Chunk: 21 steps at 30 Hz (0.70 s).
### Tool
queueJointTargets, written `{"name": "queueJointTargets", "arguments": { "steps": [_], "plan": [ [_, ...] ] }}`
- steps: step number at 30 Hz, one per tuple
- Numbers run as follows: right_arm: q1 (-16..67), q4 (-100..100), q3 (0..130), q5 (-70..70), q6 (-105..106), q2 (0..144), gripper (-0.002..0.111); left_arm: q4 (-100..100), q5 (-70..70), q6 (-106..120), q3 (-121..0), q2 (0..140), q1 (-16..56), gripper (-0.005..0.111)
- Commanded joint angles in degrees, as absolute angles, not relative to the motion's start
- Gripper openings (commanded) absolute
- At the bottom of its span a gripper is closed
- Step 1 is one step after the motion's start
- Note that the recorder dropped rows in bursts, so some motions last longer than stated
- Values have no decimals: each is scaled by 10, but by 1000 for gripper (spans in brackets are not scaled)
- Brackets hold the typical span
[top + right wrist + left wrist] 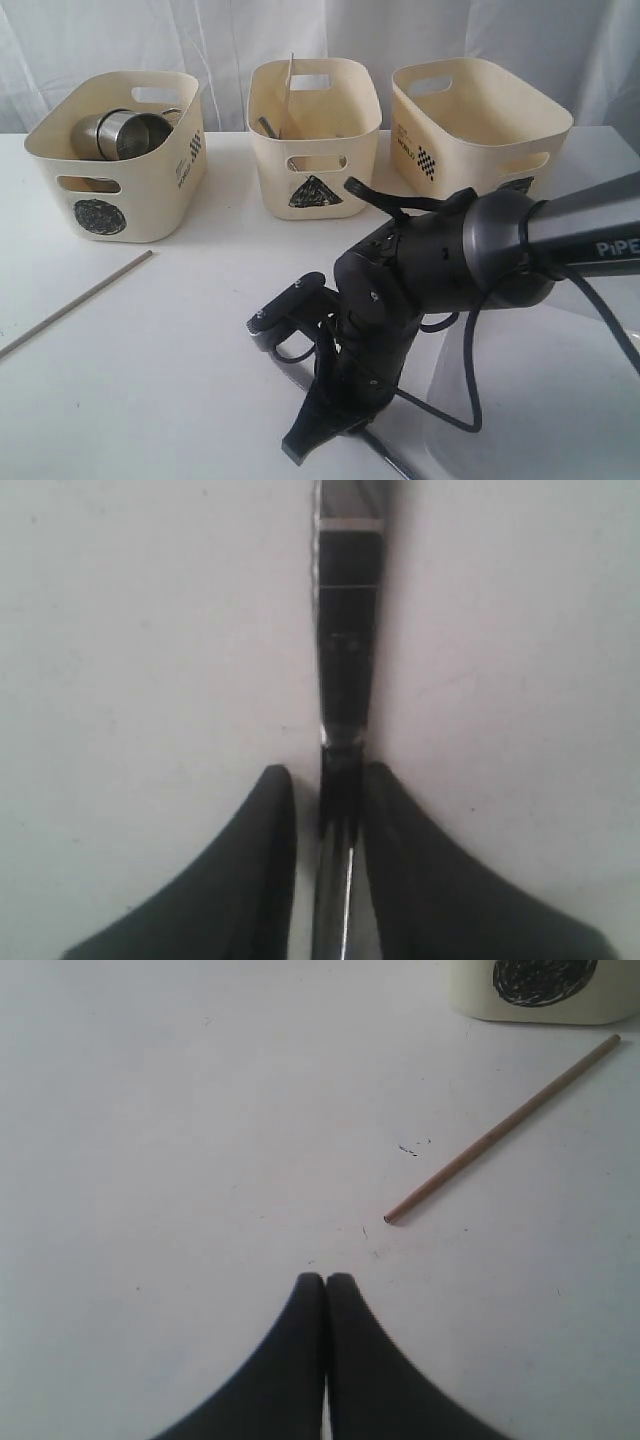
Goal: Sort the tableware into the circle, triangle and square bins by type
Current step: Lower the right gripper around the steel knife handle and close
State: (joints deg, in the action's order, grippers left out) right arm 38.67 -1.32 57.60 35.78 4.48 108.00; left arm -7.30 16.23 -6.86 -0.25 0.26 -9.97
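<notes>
right gripper (325,772) straddles steel utensil (348,660), maybe knife | ends cut off

Setting: robot test bench, laboratory type, staged rather than domestic. Evidence: plain white tabletop (180,340); white curtain (150,40) hung as a backdrop across the rear; three matching cream bins in a row at the back, namely circle-marked bin (120,170), triangle-marked bin (315,150) and third bin (480,125) with its front mark mostly hidden; symbols drawn on in black; small checkered tags (427,162) on the bin sides; black jointed robot arm (450,260), lettered "PiPER", cables exposed
</notes>
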Motion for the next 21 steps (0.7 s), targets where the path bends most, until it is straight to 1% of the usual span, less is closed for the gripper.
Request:
{"name": "queueJointTargets", "arguments": {
  "steps": [1,13,21],
  "plan": [
    [388,-11,565,324,33,1120,1,-74,162,-71,0,0,-96,0],
    [388,7,587,301,27,1120,0,-74,162,-71,0,0,-96,0],
    [388,7,595,254,12,1121,0,-74,162,-71,0,0,-96,0]
  ]
}}
